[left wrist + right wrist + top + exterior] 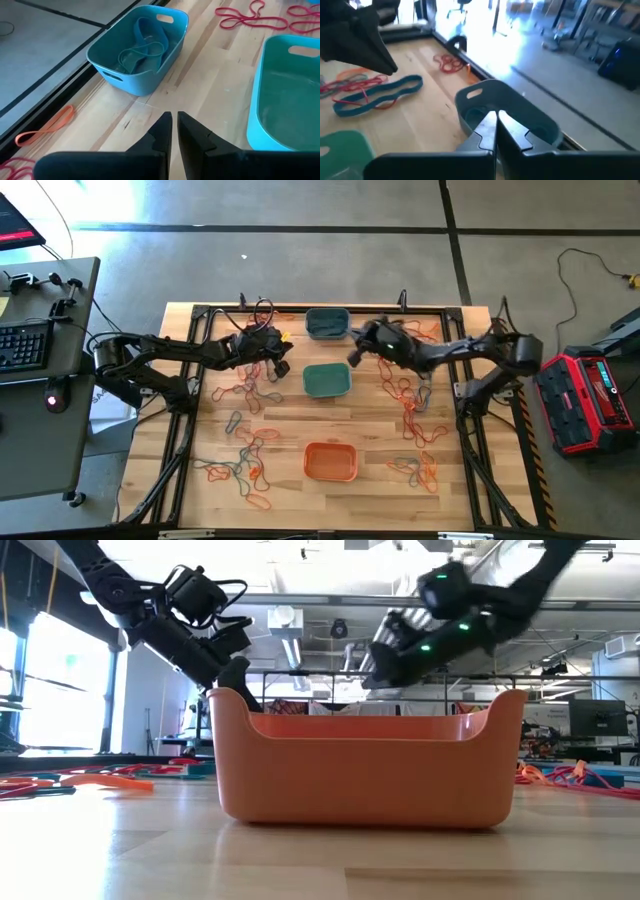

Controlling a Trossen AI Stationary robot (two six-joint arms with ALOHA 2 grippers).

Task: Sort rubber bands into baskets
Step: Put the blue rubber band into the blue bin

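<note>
**Both grippers closed and empty beside the far baskets**

The wooden table (330, 425) fills the centre of the high view, framed by a black rail. Two dark arms reach in from the left and right edges of that frame and meet near the upper middle.

Three baskets stand in a column down the middle of the high view. The grey-blue basket (327, 323) is uppermost, at the table's top edge, and holds a few blue-teal bands (141, 50). The teal-green basket (326, 380) sits just below it, apart from it. The orange basket (330, 461) is well below, in the lower middle; in the low view it fills the centre of the frame.

The left gripper (281, 367) hangs just left of the teal-green basket, its fingers (162, 131) nearly together with only a thin slit between them and nothing held. The right gripper (354, 354) hangs between the grey-blue and teal-green baskets, slightly right of them; its fingers are pressed shut on nothing, with the grey-blue basket directly beyond their tips in the right wrist view.

Loose rubber bands (245, 460) in orange, red and blue-teal lie scattered across the left half of the table, and more (415, 420) trail down the right side.
</note>
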